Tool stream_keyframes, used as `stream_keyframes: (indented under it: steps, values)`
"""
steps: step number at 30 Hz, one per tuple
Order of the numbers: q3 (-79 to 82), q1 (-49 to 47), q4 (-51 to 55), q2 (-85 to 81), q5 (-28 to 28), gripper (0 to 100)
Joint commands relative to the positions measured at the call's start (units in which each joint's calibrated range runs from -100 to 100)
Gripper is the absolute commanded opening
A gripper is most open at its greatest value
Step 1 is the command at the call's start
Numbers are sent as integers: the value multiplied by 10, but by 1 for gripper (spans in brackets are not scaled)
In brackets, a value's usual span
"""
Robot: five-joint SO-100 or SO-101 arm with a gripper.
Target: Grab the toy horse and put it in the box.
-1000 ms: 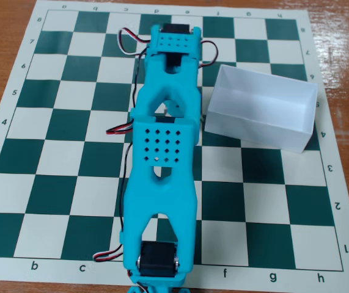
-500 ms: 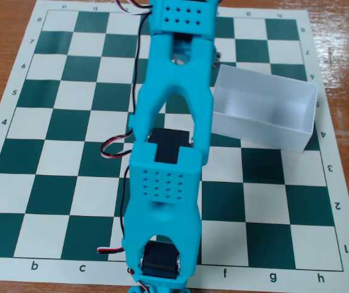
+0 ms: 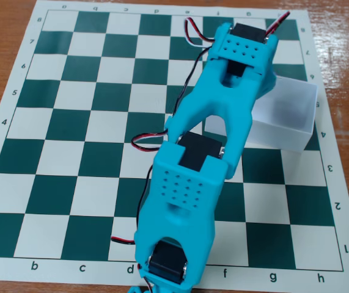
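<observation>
In the fixed view the cyan arm point(image 3: 214, 122) reaches from the bottom edge up and to the right. Its wrist block point(image 3: 242, 52) hangs over the upper left end of the box point(image 3: 290, 116). The box is white, low-walled and thin, and it sits on the right side of the chessboard. My gripper is tucked under the wrist block, so its fingers do not show. The toy horse is hidden or out of view; I cannot tell whether the gripper holds anything. The visible right part of the box's inside looks bare.
A green and white chessboard mat point(image 3: 58, 122) lies on a brown wooden table point(image 3: 3, 36). Red, white and black servo cables point(image 3: 192, 33) loop beside the arm. The arm's base servo point(image 3: 165, 264) sits at the board's bottom edge.
The arm has swung to the right, from the board's middle files toward the box. Its wrist, near the top edge half a second ago, now sits lower over the box's left end.
</observation>
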Motion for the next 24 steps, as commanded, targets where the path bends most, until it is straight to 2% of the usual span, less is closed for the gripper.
stream_keyframes:
  steps: [1,5,8,12,14,18,24]
  values:
    - [45,11,-24,-49,20,0]
    - [91,27,-60,-64,53,15]
    - [101,36,-82,-71,75,22]
    - [109,41,-116,-76,108,26]
    - [117,41,-115,-85,139,35]
    - [174,24,-146,-160,145,35]
    - [384,-23,-244,-378,142,37]
